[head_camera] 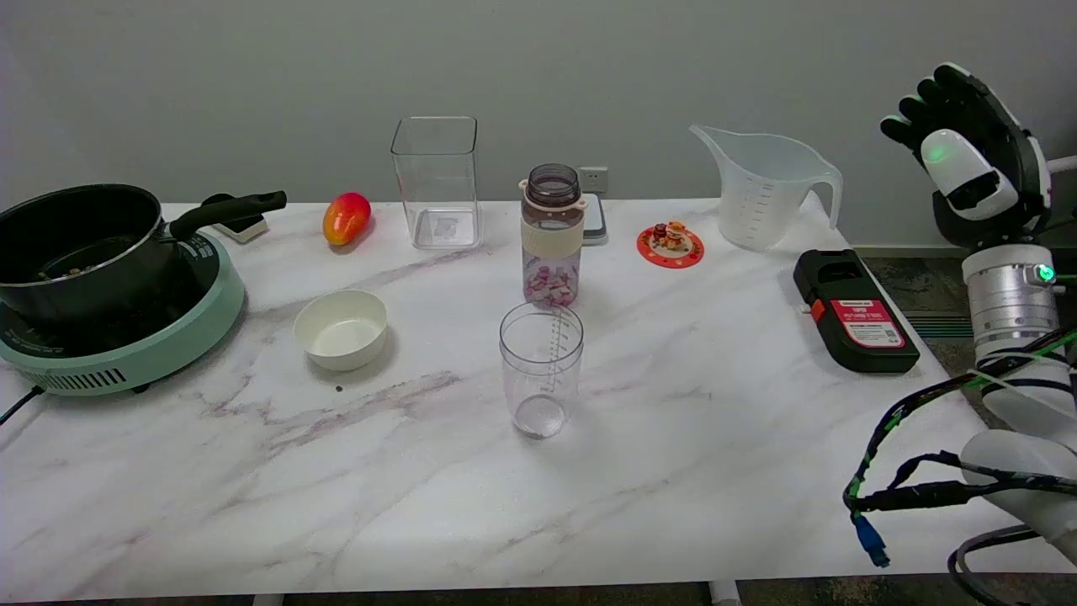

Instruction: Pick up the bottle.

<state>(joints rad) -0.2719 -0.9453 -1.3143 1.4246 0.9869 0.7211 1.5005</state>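
The bottle stands upright at the table's middle back, clear with a brownish neck, a cream band and pink and white bits at its bottom; its mouth has no cap. My right hand is raised off the table's right edge, far to the right of the bottle, fingers pointing up and holding nothing. A jug, a red coaster and a black device stand between hand and bottle.
A clear measuring cup stands just in front of the bottle. Behind it are a tall clear box and a small scale. A white bowl, a mango, a pot on a green cooker, a jug, a red coaster and a black device also stand about.
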